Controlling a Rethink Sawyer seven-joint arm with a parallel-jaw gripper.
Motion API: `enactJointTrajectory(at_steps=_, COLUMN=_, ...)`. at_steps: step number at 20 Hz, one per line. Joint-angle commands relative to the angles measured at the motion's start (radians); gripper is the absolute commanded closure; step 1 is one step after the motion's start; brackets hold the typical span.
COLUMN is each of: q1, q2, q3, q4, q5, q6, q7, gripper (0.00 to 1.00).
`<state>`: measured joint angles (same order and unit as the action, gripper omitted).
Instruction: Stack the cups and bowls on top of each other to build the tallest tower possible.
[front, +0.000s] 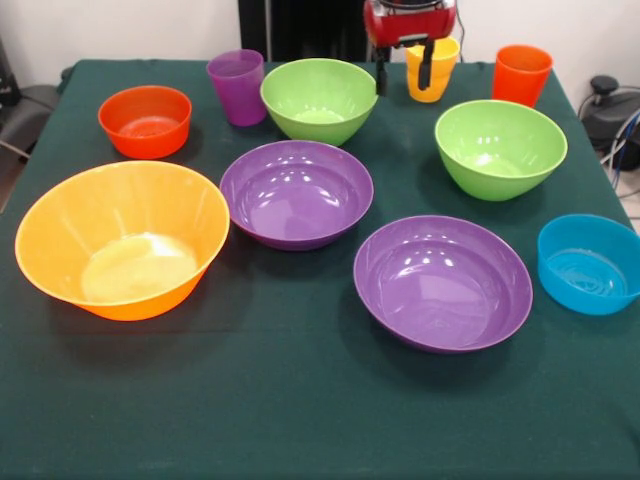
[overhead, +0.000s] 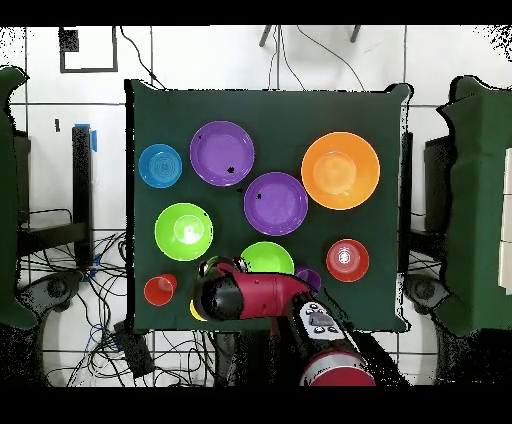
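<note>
My gripper hangs open at the table's far edge, one finger in front of a yellow-orange cup, the other beside it. A ribbed purple cup and an orange-red cup stand along the same edge. The bowls stand apart and upright: large yellow-orange, two purple, two green, blue, red-orange. No tower shows. In the overhead view the red arm hides the gripper.
The dark green cloth table has bare room along its front. Cables and black equipment lie off the right edge. In the overhead view the arm covers part of one green bowl.
</note>
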<state>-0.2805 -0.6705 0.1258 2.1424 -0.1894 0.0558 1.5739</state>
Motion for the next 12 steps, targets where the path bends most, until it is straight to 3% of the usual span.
enactJointTrajectory(at_steps=1, q1=-0.012, q2=0.014, q3=0.099, q4=-0.052, q5=0.013, q6=0.105, q7=0.102, gripper=0.00)
enactJointTrajectory(at_steps=12, q1=-0.024, q2=0.028, q3=0.092, q4=-0.060, q5=0.000, q6=0.099, q7=0.093, gripper=0.00)
